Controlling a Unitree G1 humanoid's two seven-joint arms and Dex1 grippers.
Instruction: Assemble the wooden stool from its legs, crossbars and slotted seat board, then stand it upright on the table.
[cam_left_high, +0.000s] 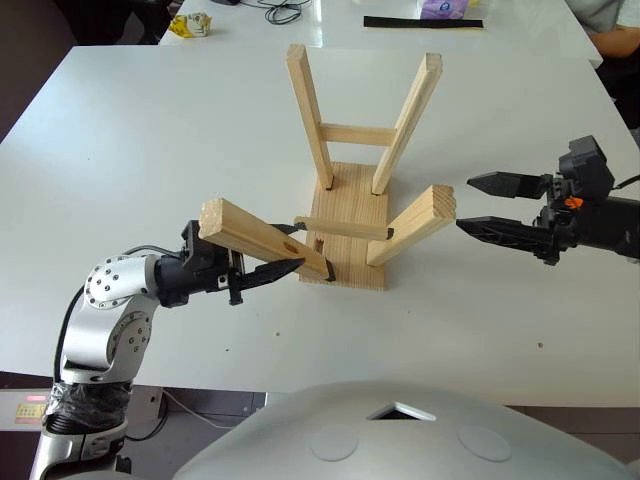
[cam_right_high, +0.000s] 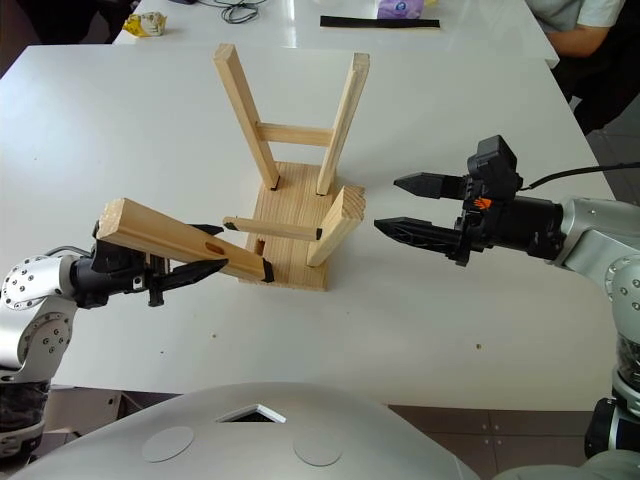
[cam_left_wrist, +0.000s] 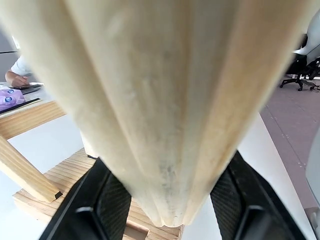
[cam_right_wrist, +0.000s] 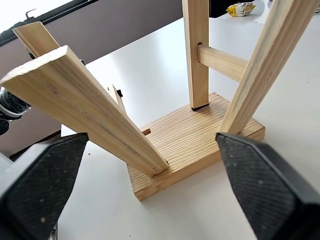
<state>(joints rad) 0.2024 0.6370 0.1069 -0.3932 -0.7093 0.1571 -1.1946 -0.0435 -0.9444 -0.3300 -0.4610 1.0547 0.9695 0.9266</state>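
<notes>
The stool stands upside down, its slotted seat board (cam_left_high: 352, 212) flat on the white table. Two far legs (cam_left_high: 309, 115) (cam_left_high: 407, 122) stand upright in it, joined by a crossbar (cam_left_high: 357, 134). The near left leg (cam_left_high: 255, 235) and near right leg (cam_left_high: 412, 225) lean outward, with a thin crossbar (cam_left_high: 340, 228) between them. My left gripper (cam_left_high: 297, 246) is shut on the near left leg (cam_left_wrist: 160, 100), well above the board. My right gripper (cam_left_high: 463, 203) is open just to the right of the near right leg (cam_right_wrist: 85, 100), not touching it.
The table (cam_left_high: 150, 150) has free room to the left, right and front of the stool. On the table behind lie a yellow packet (cam_left_high: 190, 24), a black strip (cam_left_high: 422, 22), a purple pack (cam_left_high: 443, 8) and cables.
</notes>
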